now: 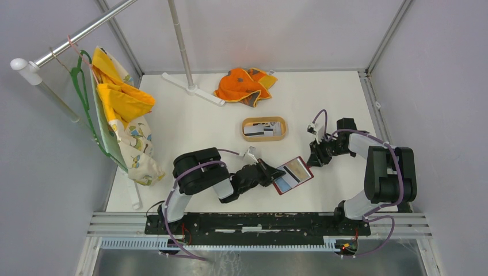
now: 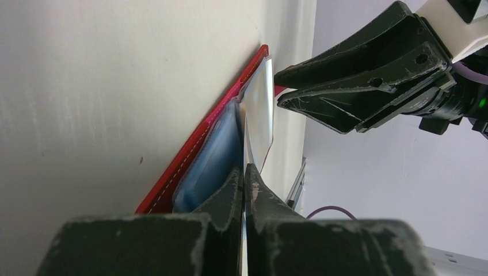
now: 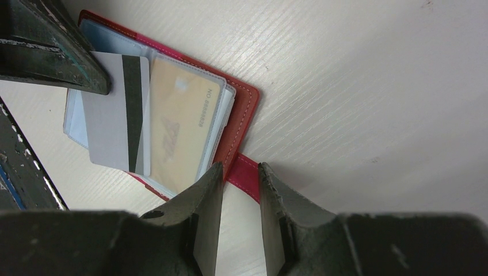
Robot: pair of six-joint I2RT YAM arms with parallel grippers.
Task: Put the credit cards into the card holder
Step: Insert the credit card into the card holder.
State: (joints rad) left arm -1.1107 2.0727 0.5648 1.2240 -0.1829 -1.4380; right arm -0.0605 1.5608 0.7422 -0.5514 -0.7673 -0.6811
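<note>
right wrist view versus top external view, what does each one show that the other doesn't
Only the right wrist: the number printed on a yellowish card behind a clear sleeve, the red snap tab straddled by the right gripper. Only the top external: the wooden tray with spare cards, an orange cloth, both whole arms. Both: the open red card holder, the left gripper holding the grey card at it.

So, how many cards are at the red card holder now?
2. A grey striped card is pinched in the left hand over the open card holder; a yellowish card sits inside it. More may be hidden underneath.
</note>
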